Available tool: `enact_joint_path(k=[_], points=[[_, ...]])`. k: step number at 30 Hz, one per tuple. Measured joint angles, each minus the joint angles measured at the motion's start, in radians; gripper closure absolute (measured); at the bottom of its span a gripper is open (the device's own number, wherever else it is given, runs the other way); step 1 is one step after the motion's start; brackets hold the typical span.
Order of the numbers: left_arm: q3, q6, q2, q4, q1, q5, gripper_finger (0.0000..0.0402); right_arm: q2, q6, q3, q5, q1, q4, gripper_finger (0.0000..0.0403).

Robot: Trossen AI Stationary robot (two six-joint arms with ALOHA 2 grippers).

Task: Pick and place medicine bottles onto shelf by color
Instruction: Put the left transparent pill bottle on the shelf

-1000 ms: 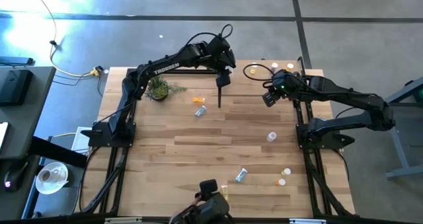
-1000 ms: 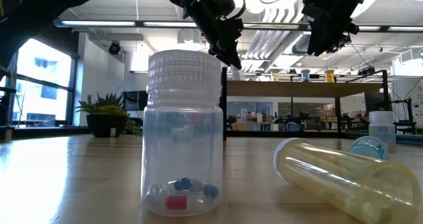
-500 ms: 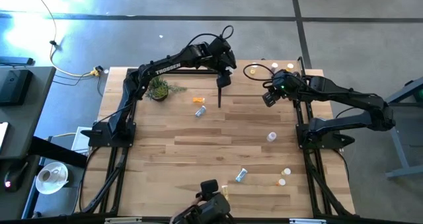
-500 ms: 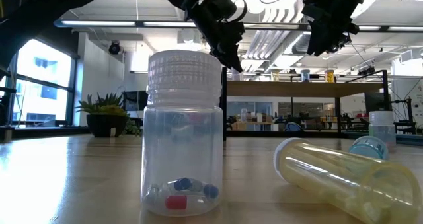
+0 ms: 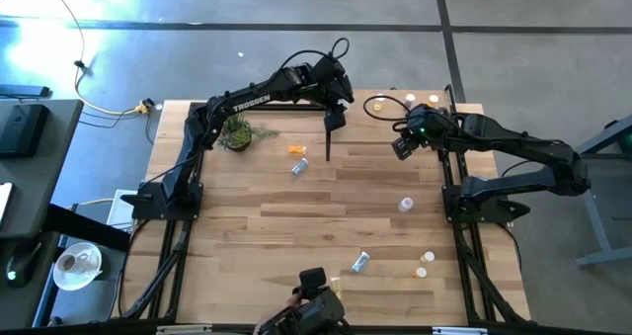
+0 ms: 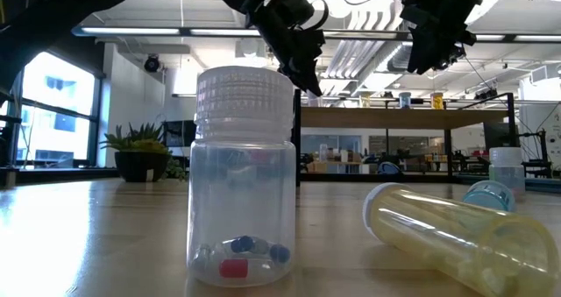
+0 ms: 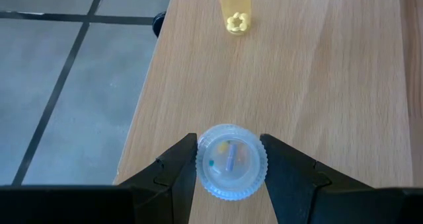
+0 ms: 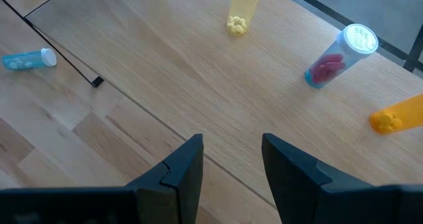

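My left gripper (image 5: 334, 121) reaches over the far middle of the table and is shut on a clear medicine bottle (image 7: 231, 163) with coloured pills, above the shelf (image 7: 317, 72), close to the board's edge. A yellow bottle (image 7: 234, 9) stands farther along the board. My right gripper (image 8: 231, 154) hovers open over the shelf (image 8: 198, 72) with nothing between its fingers. Beyond it on the board are a yellow bottle (image 8: 238, 12), a clear bottle with red pills (image 8: 336, 57) and an orange bottle (image 8: 398, 115). My left gripper pinches the clear bottle between its two fingers, one on each side of the ridged round rim (image 7: 205, 178). The fingers slant down at it from above. The wrist view looks along the bottle's axis, and I cannot tell whether the bottle touches the board.
Loose bottles lie on the planked table: an orange one (image 5: 296, 149), a clear one (image 5: 405, 205), a pale blue one (image 5: 360, 262) and two near the right front (image 5: 425, 266). A potted plant (image 5: 237, 132) stands at the far left. A clear bottle (image 6: 244, 179) stands close to the low camera.
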Motion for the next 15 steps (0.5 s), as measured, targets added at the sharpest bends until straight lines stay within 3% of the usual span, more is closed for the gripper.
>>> enact_joint_path(k=[15], points=[[0.0,0.026,0.0,0.008,0.0,0.0,0.0256,0.0,0.0,0.0,0.0,0.0,0.0,0.0256]])
